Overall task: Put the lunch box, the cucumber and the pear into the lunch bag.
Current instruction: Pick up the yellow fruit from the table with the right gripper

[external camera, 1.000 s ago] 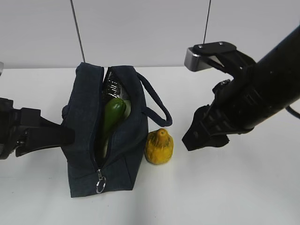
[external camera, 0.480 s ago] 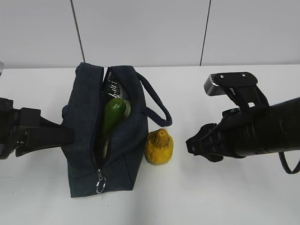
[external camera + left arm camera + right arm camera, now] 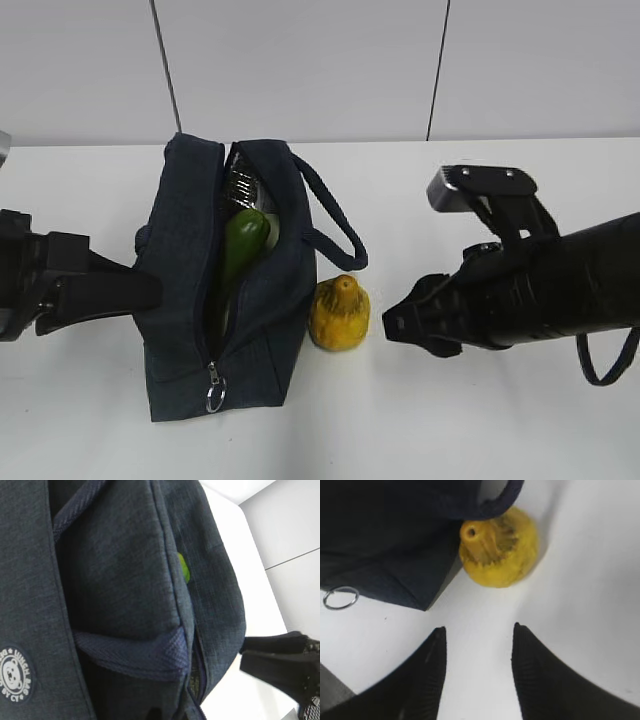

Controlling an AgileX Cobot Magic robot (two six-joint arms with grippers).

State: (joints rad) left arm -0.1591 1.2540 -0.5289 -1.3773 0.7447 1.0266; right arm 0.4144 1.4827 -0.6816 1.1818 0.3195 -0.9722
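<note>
The lunch bag (image 3: 225, 290) is a boxy case of dark navy woven fabric, standing on the white surface (image 3: 480, 420) with its long zipper parted along the top. Inside, the smooth glossy green cucumber (image 3: 238, 250) lies lengthwise, and behind it shows a pale edge that may be the lunch box (image 3: 240, 190), too hidden to be sure. The pear (image 3: 339, 313), squat, bumpy and yellow-orange, sits on the surface just beside the bag's right wall.

The left wrist view shows what the exterior cannot: a round bear badge (image 3: 16, 674) on the bag's side and ribbed webbing (image 3: 135, 652). The right wrist view shows the metal ring pull (image 3: 340, 598) and the pear's stubby top.

The right end effector (image 3: 479, 630) is spread, empty, near the pear. The left end effector (image 3: 110, 285) is pressed together at the bag's left side.
</note>
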